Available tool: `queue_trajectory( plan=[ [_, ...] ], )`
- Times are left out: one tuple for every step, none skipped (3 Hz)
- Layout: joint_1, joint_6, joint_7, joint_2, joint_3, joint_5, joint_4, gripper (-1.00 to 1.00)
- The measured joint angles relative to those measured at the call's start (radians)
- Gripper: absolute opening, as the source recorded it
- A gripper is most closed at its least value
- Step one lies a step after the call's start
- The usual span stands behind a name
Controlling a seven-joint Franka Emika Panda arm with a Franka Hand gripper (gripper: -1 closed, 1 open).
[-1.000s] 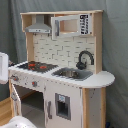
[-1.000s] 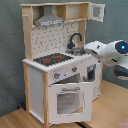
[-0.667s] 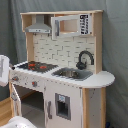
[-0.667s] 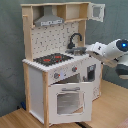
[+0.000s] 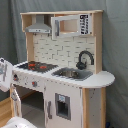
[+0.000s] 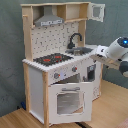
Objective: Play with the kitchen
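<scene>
Kitchen (image 5: 62,70) fills mid-frame in both exterior views, standing on a wood floor (image 6: 15,119) against a grey curtain (image 5: 116,45). Stovetop (image 6: 54,59) with red rings sits left of the sink (image 6: 82,50) in the second exterior view; black faucet (image 5: 85,59) stands behind the sink, grey hood (image 6: 49,21) up top. Oven door (image 6: 70,100) lower centre hangs wide open, knobs (image 6: 65,73) on the panel above it. Arm (image 6: 116,52) comes in from the second exterior view's right, wrist near the worktop's rounded end, beside the sink. In the first exterior view only a white arm part shows at far left edge. Claw is open. Likely step: reaching for sink side or a knob. Do it well: approach slow, stay clear of the faucet, touch lightly so the kitchen doesn't tip or slide.
</scene>
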Motion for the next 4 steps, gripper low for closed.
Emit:
queue_trajectory(
  plan=[
    [0.018,-0.036,-0.066,0.001,-0.01,0.067,-0.035,1.0],
    [0.015,-0.064,-0.132,0.006,-0.01,0.136,-0.056,1.0],
    [-0.006,-0.073,-0.212,0.034,-0.008,0.203,-0.073,1.0],
    [-0.051,-0.073,-0.29,0.091,0.0,0.244,-0.075,1.0]
  ],
)
